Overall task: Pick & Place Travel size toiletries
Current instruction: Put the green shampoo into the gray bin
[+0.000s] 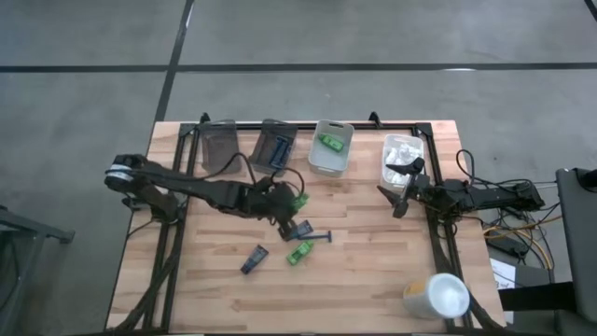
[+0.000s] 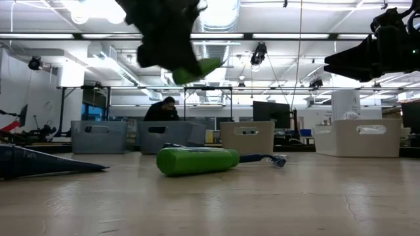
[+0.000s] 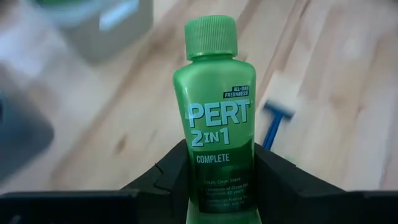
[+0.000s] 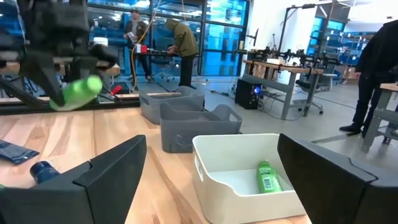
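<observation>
The wooden table (image 1: 373, 280) carries four bins along its 12 o'clock edge: two grey bins (image 1: 220, 145) toward 11 o'clock, a white bin (image 1: 330, 149) at 12 o'clock with a green bottle (image 4: 267, 177) lying inside, and another white bin (image 1: 402, 157) toward 1 o'clock holding white wrapped packets (image 1: 407, 147). A large white cup (image 1: 437, 296) stands near the 5 o'clock corner. The left arm reaches in from 9 o'clock to the table's centre; the left gripper (image 1: 287, 201) is raised off the table and clamped on a green shampoo bottle (image 3: 214, 118), cap pointing away from the wrist. The right gripper (image 1: 396, 187) hangs in the air at 3 o'clock, just beside the packet bin, fingers spread wide and empty. On the boards at 6 o'clock of the left gripper lie a second green bottle (image 1: 299, 252), a blue razor (image 1: 317, 236) touching a small dark blue piece (image 1: 303, 227), and a dark blue packet (image 1: 254, 259) toward 7 o'clock.
</observation>
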